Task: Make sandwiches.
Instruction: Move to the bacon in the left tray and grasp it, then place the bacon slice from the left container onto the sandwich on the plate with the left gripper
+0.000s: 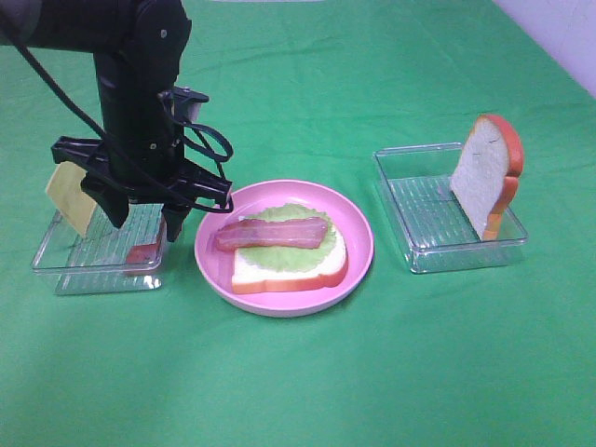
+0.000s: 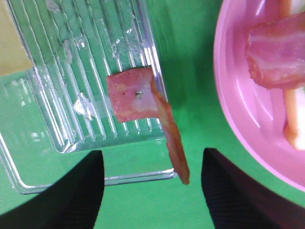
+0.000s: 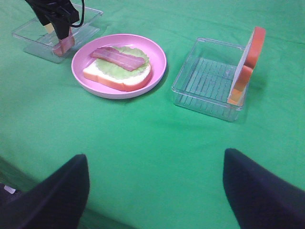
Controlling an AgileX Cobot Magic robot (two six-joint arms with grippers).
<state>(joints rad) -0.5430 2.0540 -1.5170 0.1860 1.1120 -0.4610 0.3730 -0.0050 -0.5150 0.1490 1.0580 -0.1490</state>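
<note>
Left jaws stand open, gripping nothing; the bacon strip (image 2: 133, 95), bent upward from its flat end in the tray (image 2: 52, 129), points between them, long axis crossing their closing line; right jaws open, far off.

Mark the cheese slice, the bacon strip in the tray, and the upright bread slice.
cheese slice (image 1: 71, 197): exterior high, yellow face.
bacon strip (image 2: 131, 95): left wrist, flat end.
upright bread slice (image 1: 476, 182): exterior high, white face.

A robot lab setup — green cloth (image 1: 298, 391), toy bacon (image 1: 272, 233), black arm (image 1: 140, 74).
</note>
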